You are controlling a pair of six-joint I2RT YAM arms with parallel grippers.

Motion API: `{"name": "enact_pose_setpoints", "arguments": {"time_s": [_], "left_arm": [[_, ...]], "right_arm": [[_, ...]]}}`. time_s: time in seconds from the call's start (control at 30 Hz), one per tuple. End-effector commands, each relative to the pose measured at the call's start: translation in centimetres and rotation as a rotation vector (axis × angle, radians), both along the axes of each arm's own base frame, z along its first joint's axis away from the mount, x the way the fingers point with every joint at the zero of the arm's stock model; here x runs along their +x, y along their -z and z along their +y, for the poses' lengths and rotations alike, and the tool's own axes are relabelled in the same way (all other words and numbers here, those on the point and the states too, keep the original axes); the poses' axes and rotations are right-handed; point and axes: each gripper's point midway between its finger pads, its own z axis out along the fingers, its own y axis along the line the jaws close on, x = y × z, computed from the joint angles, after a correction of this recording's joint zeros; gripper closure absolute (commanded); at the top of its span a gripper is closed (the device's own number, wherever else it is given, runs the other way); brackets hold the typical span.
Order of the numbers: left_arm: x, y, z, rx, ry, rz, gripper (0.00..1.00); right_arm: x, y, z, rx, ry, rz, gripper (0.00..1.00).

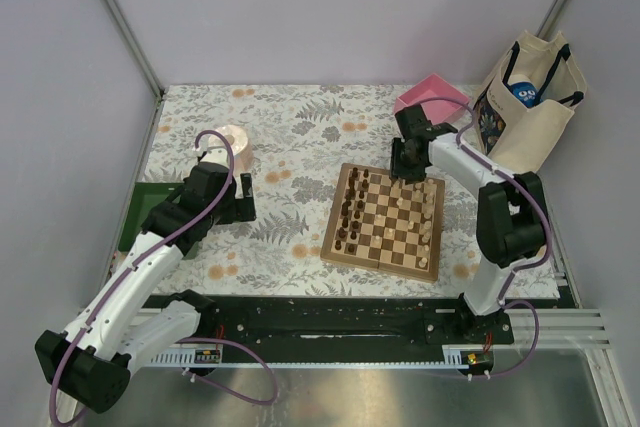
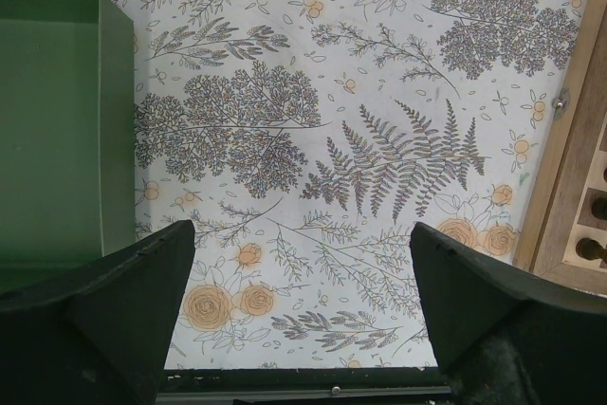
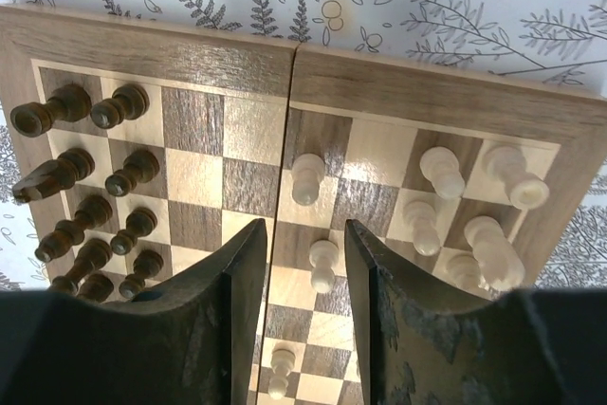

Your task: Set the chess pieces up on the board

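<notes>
Flowery white tablecloth (image 1: 300, 117) lies under everything you work on. Your right gripper (image 3: 305, 234) hangs over the square wooden chessboard with dark and light squares (image 3: 237, 59). Its two fingers are spread a little and pinch nothing. One small pale tan wooden pawn (image 3: 323, 263) stands straight up between them, and it seems to touch neither finger. It sits just below the tips, so I think your next move is straight down or straight up.

Around it you can count at least nine dark brown wooden chess pieces (image 3: 119, 106) in two rows on one side. On the other side are at least six other pale tan wooden chess pieces (image 3: 441, 170). The fingers hide more.

Your left gripper (image 2: 302, 234) is spread wide over bare cloth and holds nothing. It is beside one flat green tray (image 2: 57, 120), apart from the board. Your right arm is the nearer one.
</notes>
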Motion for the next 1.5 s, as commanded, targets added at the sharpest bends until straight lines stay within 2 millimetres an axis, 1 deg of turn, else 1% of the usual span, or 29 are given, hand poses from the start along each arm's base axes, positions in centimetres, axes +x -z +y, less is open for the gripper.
{"name": "enact_pose_setpoints", "arguments": {"time_s": [0.0, 0.17, 0.23, 0.33, 0.43, 0.63, 0.73, 0.83, 0.9, 0.97, 1.1, 1.17, 1.27, 1.33, 1.47], "left_arm": [[0.6, -0.6, -0.3, -0.016, 0.008, -0.030, 0.01], [0.6, -0.7, -0.3, -0.018, 0.007, -0.033, 0.01], [0.6, -0.6, -0.3, -0.018, 0.009, -0.031, 0.01], [0.5, -0.6, -0.3, -0.017, 0.009, -0.030, 0.01], [0.6, -0.6, -0.2, -0.015, 0.005, -0.031, 0.01], [0.6, -0.6, -0.3, -0.017, 0.009, -0.028, 0.01], [0.6, -0.6, -0.3, -0.018, 0.009, -0.031, 0.01], [0.6, -0.6, -0.3, -0.017, 0.009, -0.030, 0.01], [0.5, -0.6, -0.4, -0.019, 0.009, -0.028, 0.01], [0.6, -0.7, -0.4, -0.019, 0.009, -0.033, 0.01], [0.5, -0.6, -0.4, -0.017, 0.011, -0.030, 0.01], [0.5, -0.6, -0.3, -0.018, 0.009, -0.029, 0.01], [0.6, -0.7, -0.4, -0.019, 0.009, -0.033, 0.01], [0.5, -0.7, -0.3, -0.019, 0.009, -0.033, 0.01], [0.6, -0.8, -0.4, -0.022, 0.011, -0.036, 0.01]], "right_arm": [[1.6, -0.5, 1.3, 0.022, -0.010, -0.030, 0.52], [2.1, 0.1, 1.0, -0.005, -0.010, -0.020, 0.53], [2.3, 0.4, 1.1, -0.009, -0.012, -0.017, 0.56], [2.4, 0.8, 1.2, -0.014, -0.013, -0.006, 0.58], [2.4, 0.9, 1.2, -0.012, -0.017, 0.000, 0.65], [2.3, 1.1, 1.0, -0.024, -0.016, 0.007, 0.65], [2.2, 1.2, 1.1, -0.022, -0.023, 0.011, 0.74], [2.1, 1.1, 0.9, -0.027, -0.019, 0.010, 0.76], [2.0, 0.9, 0.8, -0.030, -0.022, 0.009, 0.83], [1.8, 0.5, 0.8, -0.028, -0.026, 0.003, 0.87], [1.0, -1.8, 0.6, -0.008, -0.029, -0.043, 0.88], [0.3, -3.1, -0.3, -0.024, -0.015, -0.076, 0.88], [-0.9, -4.3, -1.5, -0.044, 0.000, -0.111, 0.88], [-1.8, -4.3, -2.3, -0.051, 0.015, -0.109, 0.88], [-3.8, -3.4, -3.9, -0.060, 0.066, -0.084, 0.87]]}}
